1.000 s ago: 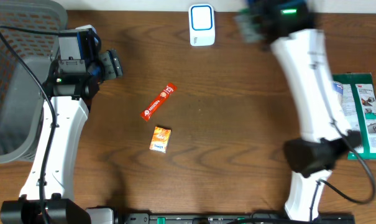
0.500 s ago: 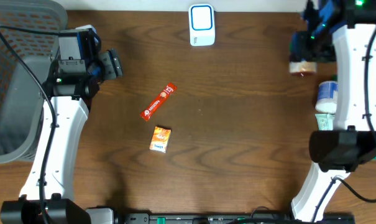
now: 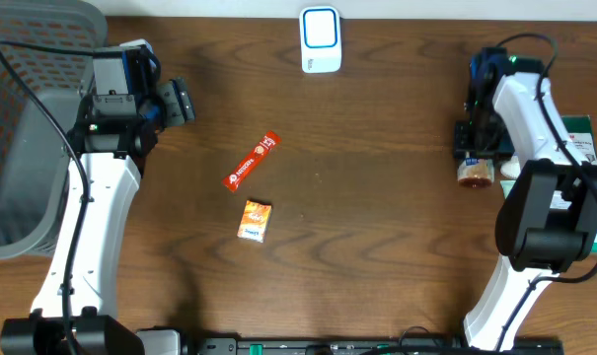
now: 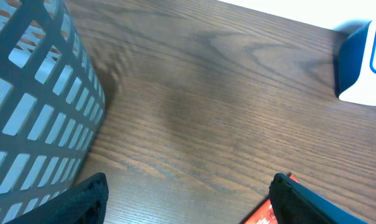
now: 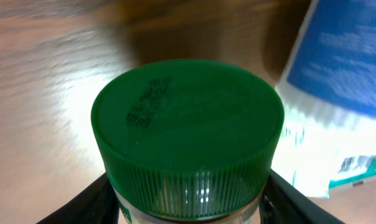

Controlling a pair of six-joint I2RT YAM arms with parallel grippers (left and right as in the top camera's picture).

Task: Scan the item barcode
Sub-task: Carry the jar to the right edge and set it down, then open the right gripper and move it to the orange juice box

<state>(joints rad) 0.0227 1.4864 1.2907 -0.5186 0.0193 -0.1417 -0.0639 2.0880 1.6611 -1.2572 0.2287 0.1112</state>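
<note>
Your right gripper point(image 3: 474, 150) clamps the green-lidded jar point(image 5: 186, 118) near the right edge of the tabletop point(image 3: 377, 247); your left gripper point(image 4: 188, 198) gapes wide, holding nothing.

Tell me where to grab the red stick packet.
Grip the red stick packet at its middle, across the narrow width, from straight above. It lies flat and slanted on the table, so likely only its long edges can be pinched.

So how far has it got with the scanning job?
Done: the right fingers are closed round a green-capped jar. In hand: the jar is at the table's right side, well away from the white-and-blue scanner; whether it was scanned, I can't tell. Left: the red sachet and orange packet lie unheld mid-table, and the left fingers hang open.
</note>
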